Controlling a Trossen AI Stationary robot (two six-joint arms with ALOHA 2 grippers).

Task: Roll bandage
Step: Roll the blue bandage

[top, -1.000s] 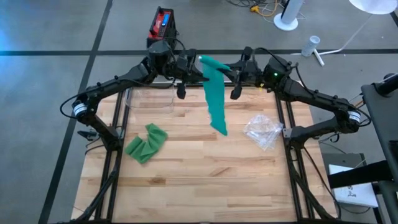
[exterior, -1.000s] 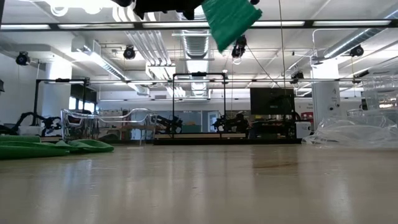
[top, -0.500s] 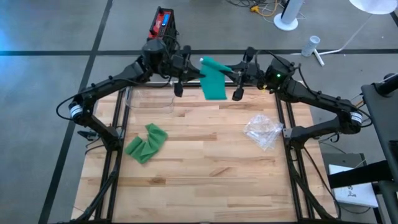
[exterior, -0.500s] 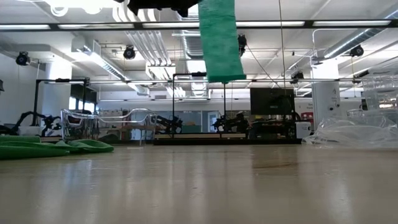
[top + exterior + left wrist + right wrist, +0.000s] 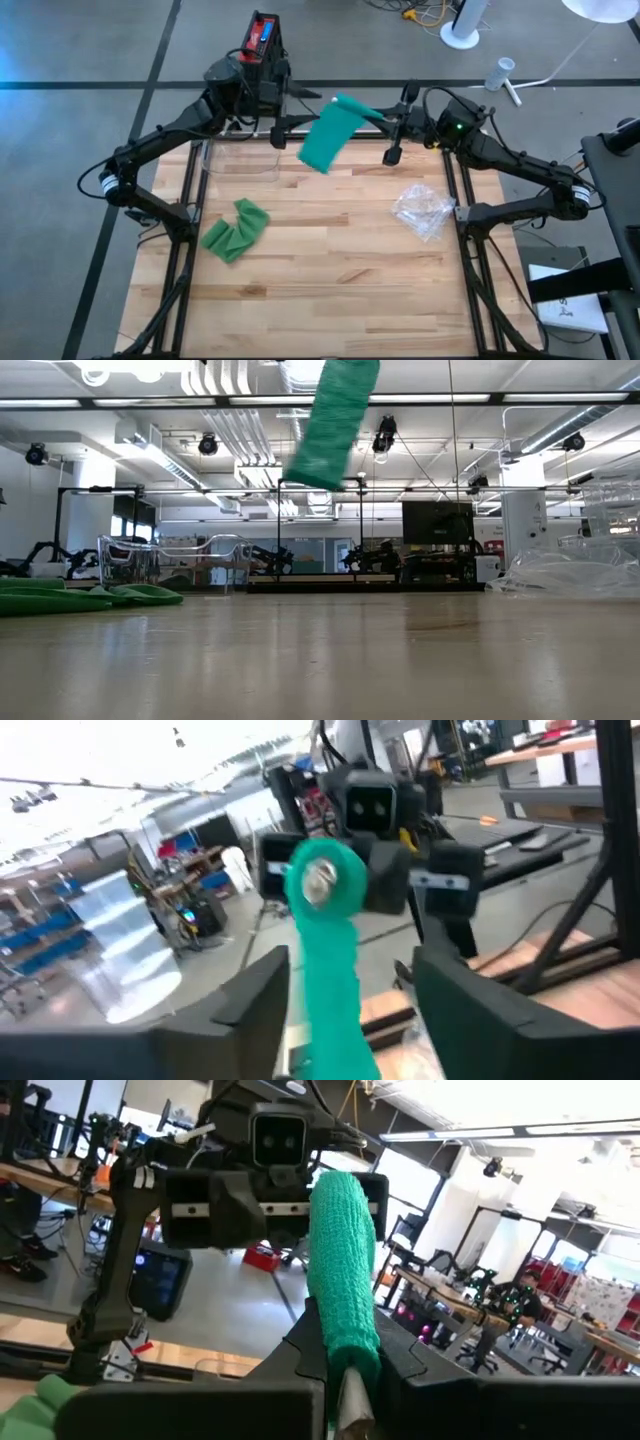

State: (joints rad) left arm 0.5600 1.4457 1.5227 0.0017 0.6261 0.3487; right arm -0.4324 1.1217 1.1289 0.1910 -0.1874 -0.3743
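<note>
High view shows the right pincer [image 5: 392, 125] clamped on the core of the green bandage roll [image 5: 352, 104], held well above the tabletop [image 5: 330, 250] so its loose tail [image 5: 322, 145] hangs free for winding; the left pincer [image 5: 277, 122] stands apart, fingers spread wide, gripping nothing; a second green bandage [image 5: 235, 229] lies crumpled below.

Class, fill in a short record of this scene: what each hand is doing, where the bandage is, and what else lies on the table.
right hand: shut on the rolled end of the green bandage, held high above the table's far edge
left hand: open, facing the roll, not gripping it
bandage tail: hangs free, swung toward the left arm
table items: crumpled green cloth, clear plastic wrapper, clear plastic container
</note>
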